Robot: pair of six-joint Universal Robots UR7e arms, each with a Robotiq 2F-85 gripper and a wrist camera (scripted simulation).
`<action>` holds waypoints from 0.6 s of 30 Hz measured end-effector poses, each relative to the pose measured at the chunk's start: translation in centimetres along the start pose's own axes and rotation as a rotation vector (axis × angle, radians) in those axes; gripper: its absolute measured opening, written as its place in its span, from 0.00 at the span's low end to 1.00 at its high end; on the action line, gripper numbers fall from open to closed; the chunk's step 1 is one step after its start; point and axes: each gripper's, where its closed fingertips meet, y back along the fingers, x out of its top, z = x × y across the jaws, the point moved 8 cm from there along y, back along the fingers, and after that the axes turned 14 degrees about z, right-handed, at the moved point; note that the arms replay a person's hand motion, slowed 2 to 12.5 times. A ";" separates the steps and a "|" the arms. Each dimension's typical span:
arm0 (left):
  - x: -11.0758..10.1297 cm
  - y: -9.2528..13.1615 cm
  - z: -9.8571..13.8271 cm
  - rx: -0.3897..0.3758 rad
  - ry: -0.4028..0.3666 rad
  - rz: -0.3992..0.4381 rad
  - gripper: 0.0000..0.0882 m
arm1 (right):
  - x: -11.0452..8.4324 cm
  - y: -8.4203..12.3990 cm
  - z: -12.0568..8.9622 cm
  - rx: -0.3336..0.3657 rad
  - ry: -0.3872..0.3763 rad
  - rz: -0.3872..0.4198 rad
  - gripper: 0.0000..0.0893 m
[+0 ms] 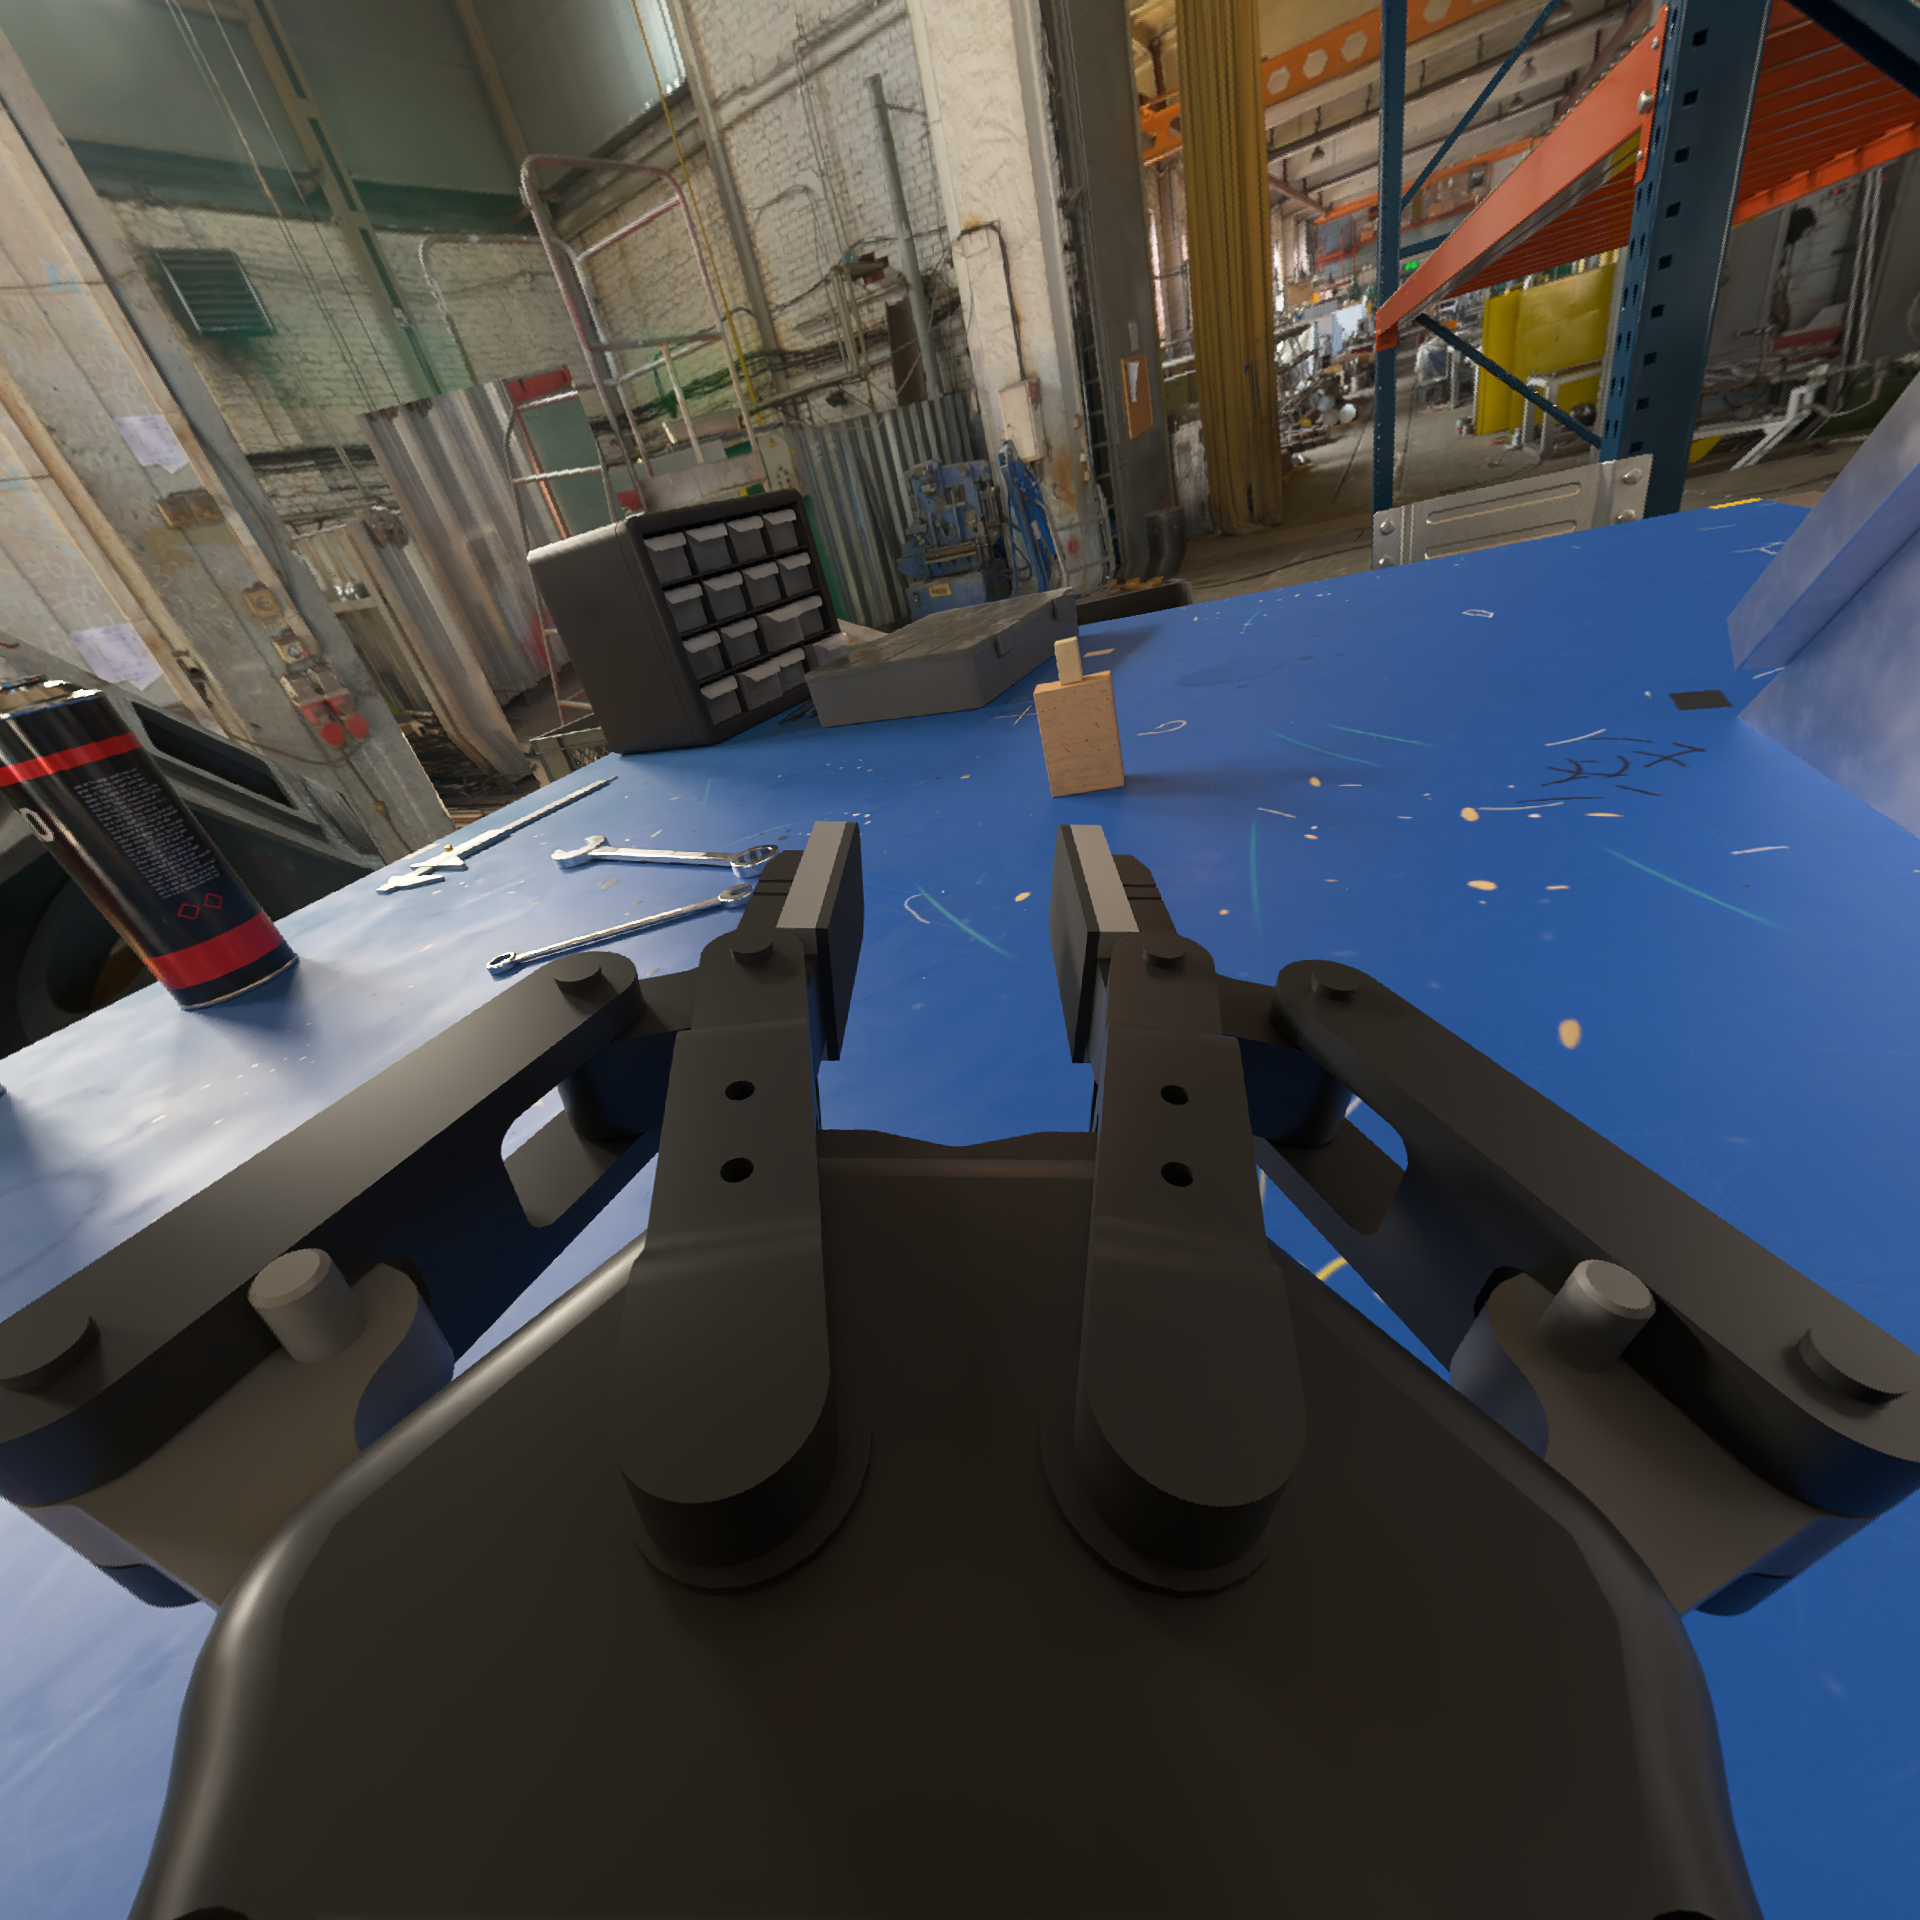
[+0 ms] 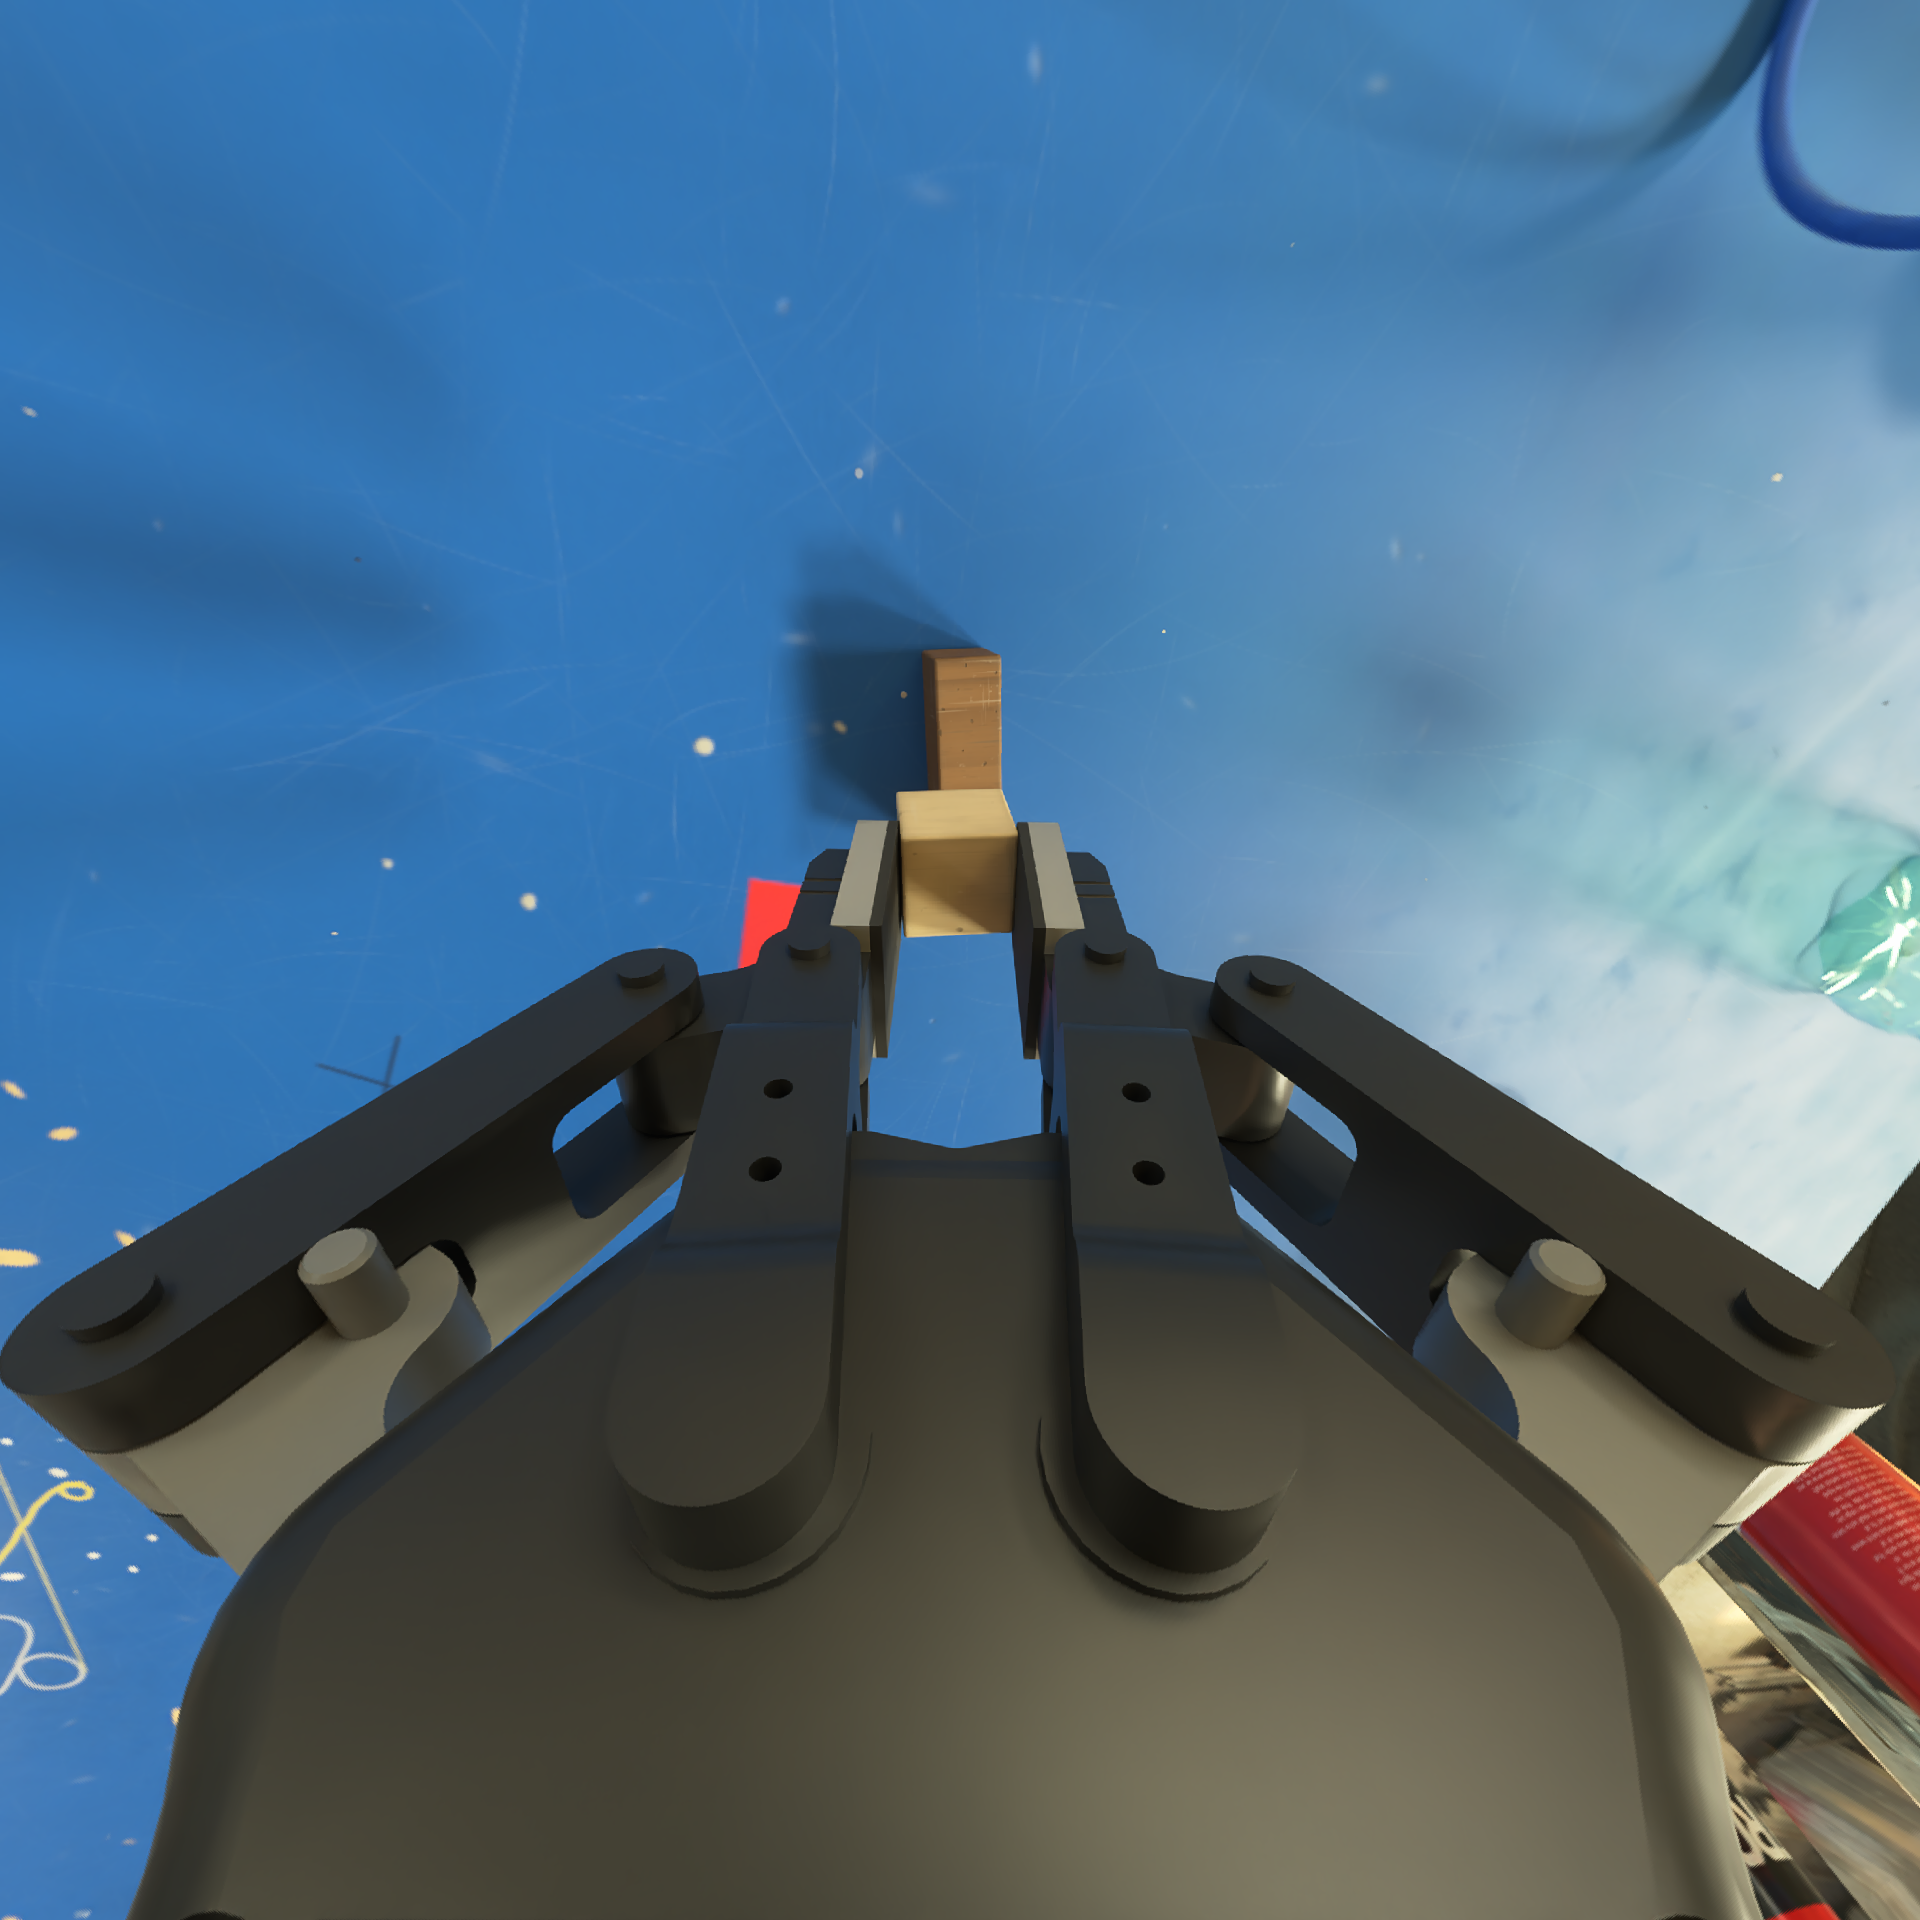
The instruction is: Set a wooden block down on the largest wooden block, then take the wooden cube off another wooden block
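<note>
In the left wrist view, a large pale wooden block [image 1: 1081,732] stands upright on the blue table [image 1: 1455,987], with a small pale wooden block [image 1: 1068,660] on its top. My left gripper [image 1: 956,831] is open and empty, above the table and well short of that stack. In the right wrist view, my right gripper [image 2: 954,842] points down and is shut on a pale wooden cube [image 2: 954,873]. A darker brown wooden block [image 2: 963,717] stands just beyond the cube. I cannot tell whether the cube touches it.
On the left stand a black-and-red spray can [image 1: 135,842], two wrenches [image 1: 665,855], a caliper [image 1: 499,831], a drawer cabinet [image 1: 696,613] and a grey case [image 1: 935,655]. The right wrist view shows a red patch [image 2: 767,914], a blue cable [image 2: 1787,177] and a red book [image 2: 1860,1527].
</note>
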 end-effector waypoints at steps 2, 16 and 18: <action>0.0 0.0 0.0 0.001 0.000 -0.004 0.38 | -0.1 1.0 -0.3 -0.016 -0.010 0.034 0.22; -0.1 0.2 -0.2 -0.001 0.007 -0.017 0.36 | -3.0 8.3 -4.6 -0.186 -0.127 0.316 0.22; -0.1 0.2 -0.2 0.001 0.006 -0.019 0.36 | -3.8 9.2 -5.6 -0.219 -0.146 0.357 0.22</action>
